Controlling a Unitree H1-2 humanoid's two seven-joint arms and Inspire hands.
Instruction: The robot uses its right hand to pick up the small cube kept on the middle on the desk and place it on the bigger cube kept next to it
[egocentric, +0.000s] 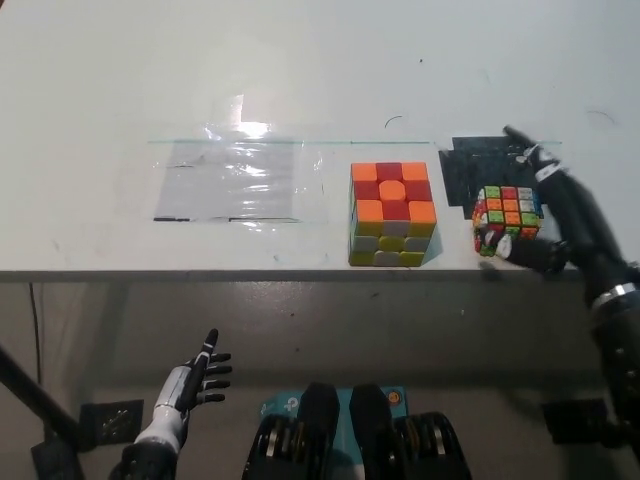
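Note:
The small multicoloured cube (506, 216) sits on the white desk (300, 70) near its front edge, partly over a black patch (470, 170). My black right hand (560, 215) is right beside it, fingers spread around its right side and front corner; whether they touch it I cannot tell. The bigger cube (392, 213), with an orange and red top and yellow and white front, stands to the small cube's left. My white left hand (190, 385) rests open below the desk's front edge at the lower left.
A clear plastic sheet (235, 180) lies flat on the desk left of the bigger cube. The desk's front edge (300, 273) runs across the middle of the picture, with dark floor below.

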